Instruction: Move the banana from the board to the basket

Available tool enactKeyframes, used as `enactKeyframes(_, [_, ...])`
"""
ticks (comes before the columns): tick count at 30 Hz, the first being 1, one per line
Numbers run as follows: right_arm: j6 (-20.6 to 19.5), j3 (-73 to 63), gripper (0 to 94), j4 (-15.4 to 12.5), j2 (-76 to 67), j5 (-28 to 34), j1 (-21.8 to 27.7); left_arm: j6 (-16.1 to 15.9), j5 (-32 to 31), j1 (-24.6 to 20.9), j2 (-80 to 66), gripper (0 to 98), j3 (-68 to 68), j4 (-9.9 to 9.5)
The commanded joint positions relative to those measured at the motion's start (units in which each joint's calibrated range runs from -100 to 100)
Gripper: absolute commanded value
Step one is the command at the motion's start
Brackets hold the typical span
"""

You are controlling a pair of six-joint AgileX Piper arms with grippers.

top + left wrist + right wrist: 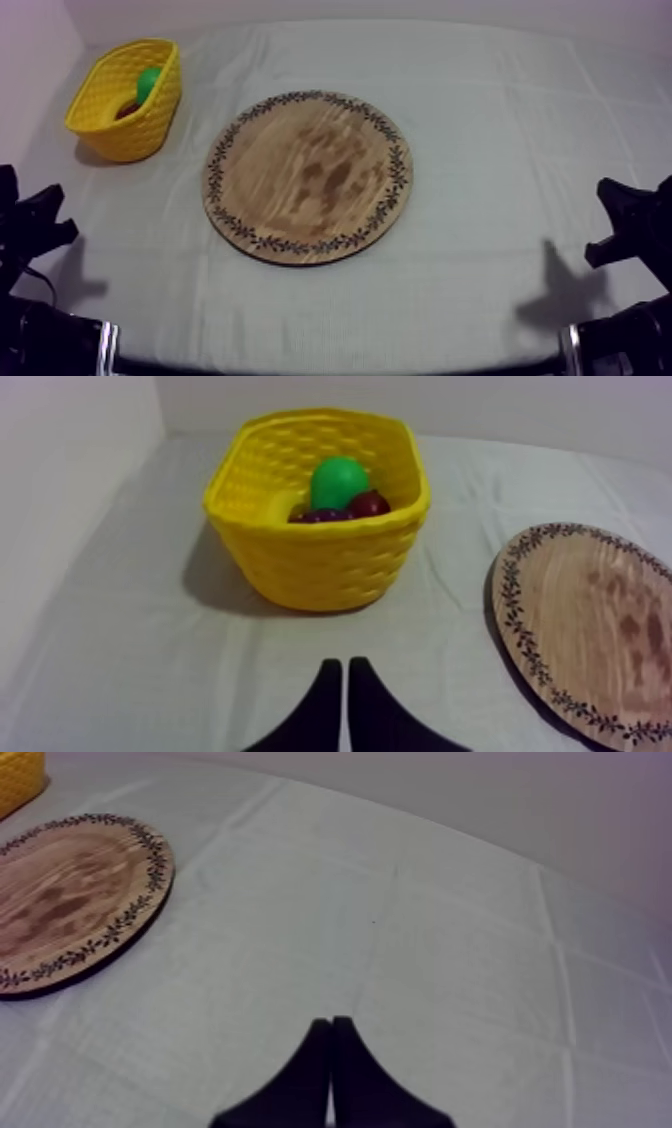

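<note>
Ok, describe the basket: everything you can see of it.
The basket is bright yellow, plastic by its look, with woven-pattern walls, rounded corners and a thick rim, and it is wider at the top than at the base. It stands upright on the cloth at the table's far left, apart from the board. Inside lie a green pear, a small red fruit and what look like dark grapes. Nothing else touches it.

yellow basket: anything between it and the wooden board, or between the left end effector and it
Nothing visible. Only bare cloth lies between the wooden board and the yellow basket, and between the left end effector and the basket. The basket holds a pear, a small red fruit and grapes; the board is bare.
</note>
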Motion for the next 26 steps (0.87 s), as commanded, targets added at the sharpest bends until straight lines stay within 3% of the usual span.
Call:
enactKeyframes(1, [-0.01, -0.03, 0.3, 0.00, 0.00, 0.00, 0.00, -0.59, -0.02, -0.84, -1.27, 0.0, 0.13, 0.52])
enactKeyframes(17, [0.01, -0.03, 0.3, 0.00, 0.00, 0.00, 0.00, -3.12, -0.19, -2.21, -2.11, 0.0, 0.39, 1.21])
enactKeyframes(26, [0.00, -0.03, 0.3, 0.00, 0.00, 0.00, 0.00, -2.64, -0.91, -2.40, -2.11, 0.0, 0.63, 1.20])
